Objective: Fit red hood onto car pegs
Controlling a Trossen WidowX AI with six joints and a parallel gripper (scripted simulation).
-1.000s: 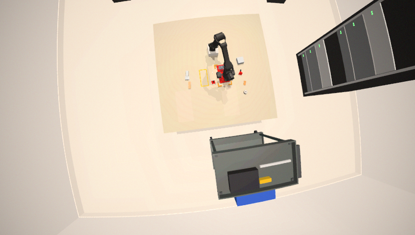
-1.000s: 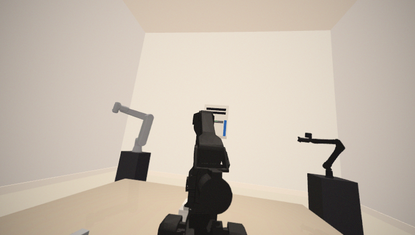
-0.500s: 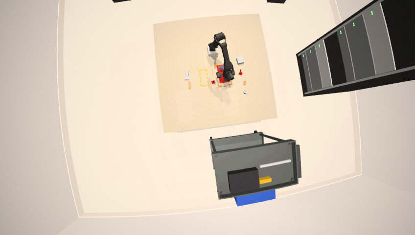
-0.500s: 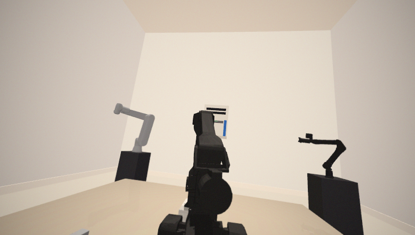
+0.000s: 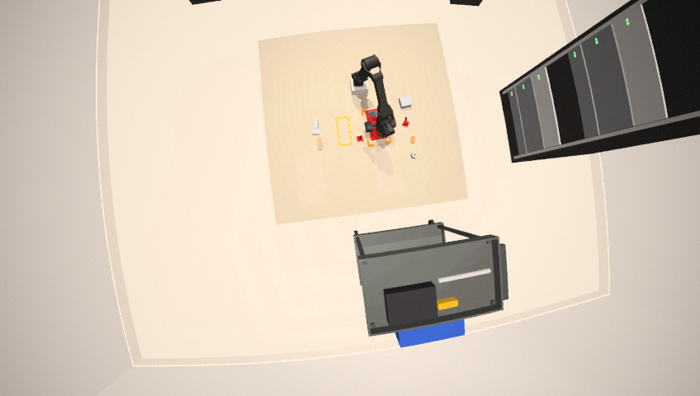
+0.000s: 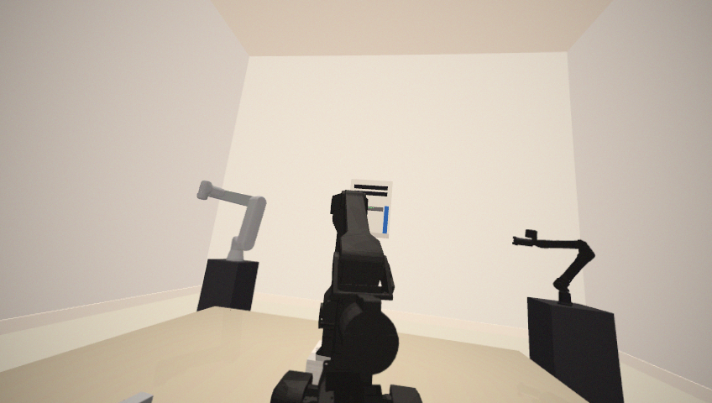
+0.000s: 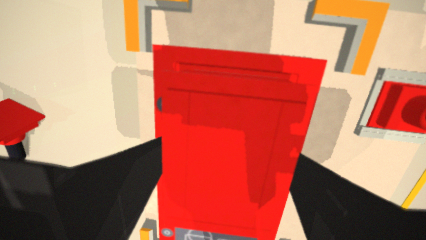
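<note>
My gripper (image 5: 378, 128) (image 7: 227, 148) is shut on the hood, with a finger at each long side in the wrist view. The red hood (image 7: 225, 167) is over the red chassis (image 7: 167, 54) (image 5: 378, 138); red against red, I cannot tell their border or whether the hood touches the deck. The grey engine block (image 5: 373, 113) (image 7: 212, 236) shows at the bottom edge of the wrist view, with a small round grey peg end (image 7: 167, 232) beside it. The other pegs and corner holes are hidden or cannot be made out. In the exterior view the arm hides the car.
Orange jig corners (image 7: 370, 15) (image 7: 131, 30) (image 5: 389, 140) surround the chassis. A red part (image 7: 15, 120) with a black stem lies at the left in the wrist view, and a red part in a grey frame (image 7: 366, 112) at the right. A yellow dashed rectangle (image 5: 342, 117) lies beside the jig.
</note>
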